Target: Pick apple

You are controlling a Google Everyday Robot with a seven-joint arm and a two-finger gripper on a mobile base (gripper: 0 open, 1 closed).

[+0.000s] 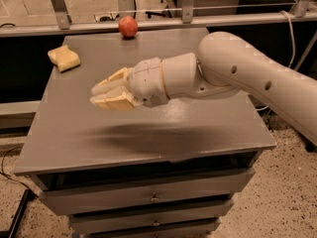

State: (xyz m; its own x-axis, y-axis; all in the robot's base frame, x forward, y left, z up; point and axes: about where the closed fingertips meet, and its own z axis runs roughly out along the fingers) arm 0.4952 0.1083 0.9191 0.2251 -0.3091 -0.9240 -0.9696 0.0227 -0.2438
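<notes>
The arm (257,68) is cut off at the right edge of my view, so I can't see its base. The gripper (106,95) is spread and still opening. It points leftward, held level above the table (198,128), with its shadow underneath. The apple (128,27) sits well beyond the gripper, at the table's far edge. A sponge (64,58) lies beyond it to the left.

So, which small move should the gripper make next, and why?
Probably reach toward the far edge of the table. The apple rests there, while the gripper hovers above the middle of the table, well short of it and not aimed at it.
</notes>
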